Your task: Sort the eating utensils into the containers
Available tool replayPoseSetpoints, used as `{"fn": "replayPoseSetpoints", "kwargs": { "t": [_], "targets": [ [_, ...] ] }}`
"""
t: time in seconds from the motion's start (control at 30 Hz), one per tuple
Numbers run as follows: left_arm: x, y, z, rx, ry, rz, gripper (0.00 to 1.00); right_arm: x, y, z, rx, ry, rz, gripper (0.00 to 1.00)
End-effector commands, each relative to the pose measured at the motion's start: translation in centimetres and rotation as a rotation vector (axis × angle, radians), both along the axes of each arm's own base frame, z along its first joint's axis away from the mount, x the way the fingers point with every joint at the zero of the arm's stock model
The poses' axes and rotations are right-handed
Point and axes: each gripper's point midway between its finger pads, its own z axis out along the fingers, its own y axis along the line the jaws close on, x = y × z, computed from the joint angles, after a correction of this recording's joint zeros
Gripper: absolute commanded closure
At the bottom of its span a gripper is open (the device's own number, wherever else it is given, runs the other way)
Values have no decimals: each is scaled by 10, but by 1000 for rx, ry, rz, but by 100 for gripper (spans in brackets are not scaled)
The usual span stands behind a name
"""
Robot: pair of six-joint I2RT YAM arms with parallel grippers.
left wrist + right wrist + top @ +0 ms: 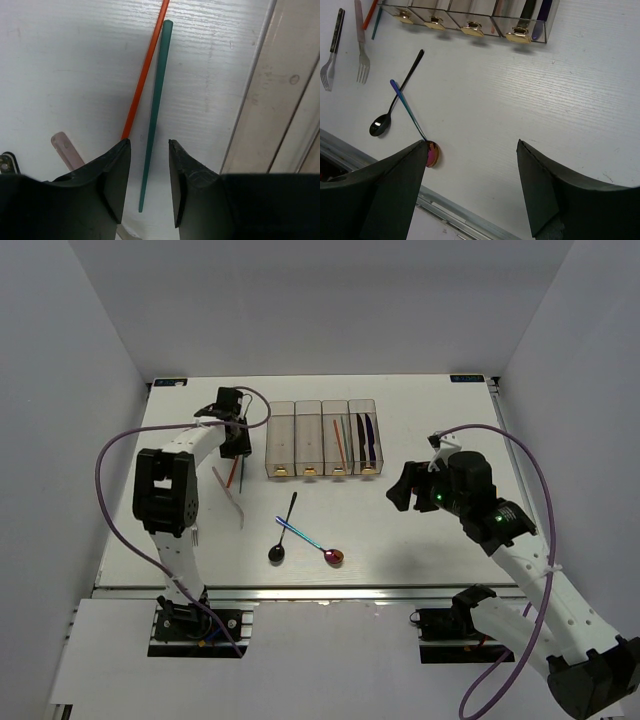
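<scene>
Left of the containers (320, 438), a green chopstick (155, 100) and a red chopstick (145, 65) lie side by side on the table. My left gripper (148, 142) hangs over them, open, its jaws on either side of the green one's thin end without touching it. A black spoon (395, 100) and an iridescent-red spoon (412, 117) lie crossed near the front edge. Two forks (361, 50) lie left of them. My right gripper (471, 144) hovers open and empty above the table, right of the spoons. One bin holds chopsticks (342, 440), and the rightmost holds knives (368, 438).
The clear wall of the leftmost bin (280, 100) stands close to the right of my left gripper (236, 445). A pale fork handle (67, 150) lies just left of it. The table's metal front rail (460, 212) runs below my right gripper (400, 488).
</scene>
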Motion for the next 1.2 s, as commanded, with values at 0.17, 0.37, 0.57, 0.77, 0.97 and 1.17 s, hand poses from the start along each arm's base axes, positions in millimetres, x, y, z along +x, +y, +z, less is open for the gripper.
{"fn": "replayPoseSetpoints", "kwargs": {
  "t": [0.17, 0.37, 0.57, 0.77, 0.97, 1.17],
  "targets": [
    [16, -6, -3, -26, -1, -28, 54, 6, 8, 6, 28, -32, 32, 23],
    [14, -3, -17, -25, 30, -14, 54, 6, 10, 10, 38, -35, 36, 23],
    [8, 0, -42, -7, 113, 1, 65, 5, 10, 11, 42, -35, 36, 23],
    [-4, 0, -47, -13, 151, 10, 86, 5, 10, 18, 46, -45, 31, 23],
    [-12, -10, -31, -68, 143, -4, 100, 6, 8, 26, 46, -61, 24, 23],
    [0, -16, 45, -106, -13, -13, 100, 6, 8, 32, 48, -70, 22, 23]
  ]
}}
